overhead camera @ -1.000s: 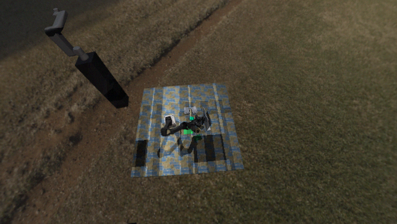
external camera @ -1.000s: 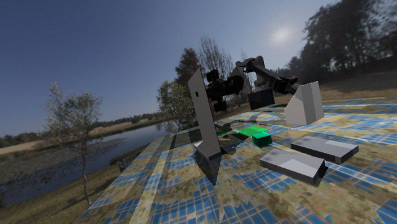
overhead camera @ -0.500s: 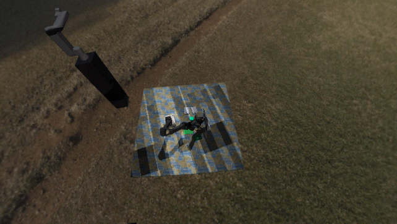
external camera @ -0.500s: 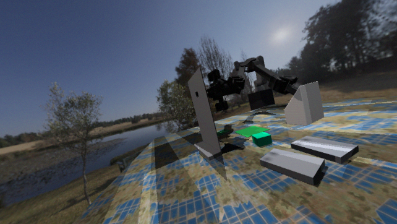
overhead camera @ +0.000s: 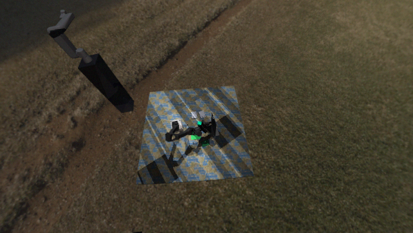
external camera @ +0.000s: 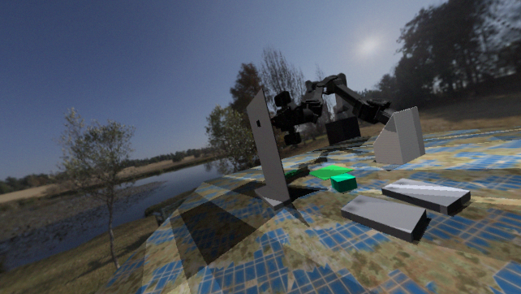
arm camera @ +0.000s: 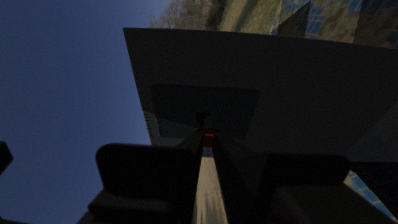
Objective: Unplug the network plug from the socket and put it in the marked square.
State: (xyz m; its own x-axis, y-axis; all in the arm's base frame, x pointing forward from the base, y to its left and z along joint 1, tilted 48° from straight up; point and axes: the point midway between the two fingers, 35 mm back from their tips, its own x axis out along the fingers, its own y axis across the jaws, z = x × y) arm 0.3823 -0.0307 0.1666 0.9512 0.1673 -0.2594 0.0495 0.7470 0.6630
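Evidently at the socket side of a tall, thin grey upright panel (overhead camera: pixel 213 123) (external camera: pixel 269 150) (arm camera: pixel 305 85), the black parallel-jaw tool (overhead camera: pixel 206 127) (external camera: pixel 275 123) (arm camera: pixel 207 133) is drawn narrow around the network plug. The plug's small red part (arm camera: pixel 209 137) shows between the fingertips in the wrist view; most of its body is hidden. It lies in front of the dark square plate (arm camera: pixel 230 107) on the panel, just beside a small dark opening. How deeply the plug sits in the socket, and whether its tab is pressed down, cannot be told.

In the exterior view, the black jointed arm (overhead camera: pixel 184 132) (external camera: pixel 346 94) reaches leftward from a pale wedge-shaped block (external camera: pixel 409 138) to the panel, above the blue-and-tan patterned surface (overhead camera: pixel 206 164) (external camera: pixel 239 248). A flat bright green patch (overhead camera: pixel 195 137) (external camera: pixel 329 171) lies to the right of the panel's foot, with a darker green patch (overhead camera: pixel 205 143) (external camera: pixel 294 174) between them. A teal-green block (overhead camera: pixel 199 123) (external camera: pixel 343 183) stands at the near side of the bright patch. Farther right lie two flat grey slabs, one nearer (overhead camera: pixel 202 114) (external camera: pixel 383 217) and one farther (overhead camera: pixel 193 114) (external camera: pixel 426 195), apart from each other. The plug is up at the panel, off the surface.
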